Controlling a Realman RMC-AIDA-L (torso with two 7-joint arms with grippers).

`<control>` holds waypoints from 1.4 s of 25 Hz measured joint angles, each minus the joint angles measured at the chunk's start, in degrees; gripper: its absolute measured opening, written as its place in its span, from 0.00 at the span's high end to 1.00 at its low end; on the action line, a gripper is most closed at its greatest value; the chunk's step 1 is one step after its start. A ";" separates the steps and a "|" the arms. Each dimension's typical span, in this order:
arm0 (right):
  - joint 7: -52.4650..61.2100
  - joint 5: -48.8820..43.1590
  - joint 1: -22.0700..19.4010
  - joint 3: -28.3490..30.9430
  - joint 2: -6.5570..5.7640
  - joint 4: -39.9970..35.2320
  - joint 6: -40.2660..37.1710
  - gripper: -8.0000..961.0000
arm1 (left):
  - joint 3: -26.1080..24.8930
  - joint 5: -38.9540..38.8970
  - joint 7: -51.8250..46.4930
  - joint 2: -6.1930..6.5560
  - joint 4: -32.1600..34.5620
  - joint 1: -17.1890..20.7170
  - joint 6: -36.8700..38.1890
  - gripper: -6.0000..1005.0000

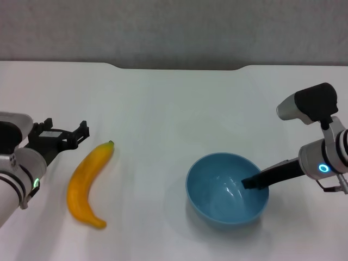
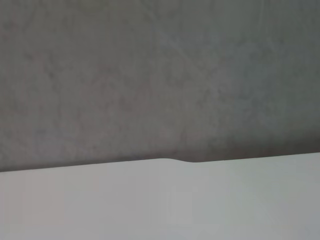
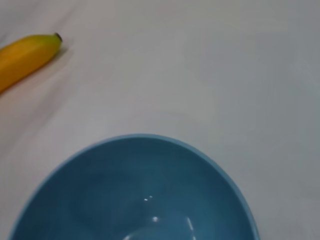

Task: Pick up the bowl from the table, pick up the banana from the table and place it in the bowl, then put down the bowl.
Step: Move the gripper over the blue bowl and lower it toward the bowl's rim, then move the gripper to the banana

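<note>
Right gripper [image 1: 253, 183] reaches over the bowl [image 1: 217, 187] rim, one dark finger inside; whether it's clamped I cannot tell. Bowl's on the table [image 1: 174, 109], right of centre. Squeeze the wall firmly, lift level. Banana [image 1: 87, 185] lies well left, just beside the left gripper [image 1: 65, 136], prongs spread, empty.

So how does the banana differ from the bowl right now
The banana is long, curved and yellow-orange; the bowl is round and light blue. The banana lies untouched beside the left tool, while the right tool reaches over the bowl's rim, one dark finger inside. The banana is longer than the bowl is wide. Both sit on the white table.
</note>
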 joint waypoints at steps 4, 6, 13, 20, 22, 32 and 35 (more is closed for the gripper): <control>0.41 -0.34 0.00 -1.28 0.16 -0.02 1.95 0.75 | -0.24 -0.03 -0.54 0.00 0.06 0.17 0.00 0.11; 0.40 -0.43 0.00 -2.10 0.15 -0.07 2.18 0.77 | -0.28 -0.03 -0.71 0.00 0.07 0.23 0.01 0.11; 0.32 0.10 -0.96 -3.26 0.25 -0.40 3.40 0.83 | -0.37 -0.03 -0.81 0.00 0.08 0.36 0.09 0.11; -0.04 0.57 -1.40 -3.32 0.35 -0.80 4.93 0.95 | -0.28 -0.34 -0.89 0.04 0.16 0.45 -0.29 0.11; -0.20 0.96 -1.89 -3.34 0.36 -1.61 5.02 0.95 | -0.04 -0.37 -0.86 0.05 0.17 0.45 -0.35 0.11; -0.88 6.54 -9.70 -3.81 0.32 -13.99 7.28 0.96 | 1.13 -0.16 -0.20 0.12 -0.44 -0.14 -3.85 0.11; -1.69 8.33 -10.21 -3.98 0.30 -14.35 8.51 0.95 | 1.88 -0.08 1.34 0.16 -0.60 -0.26 -5.43 0.11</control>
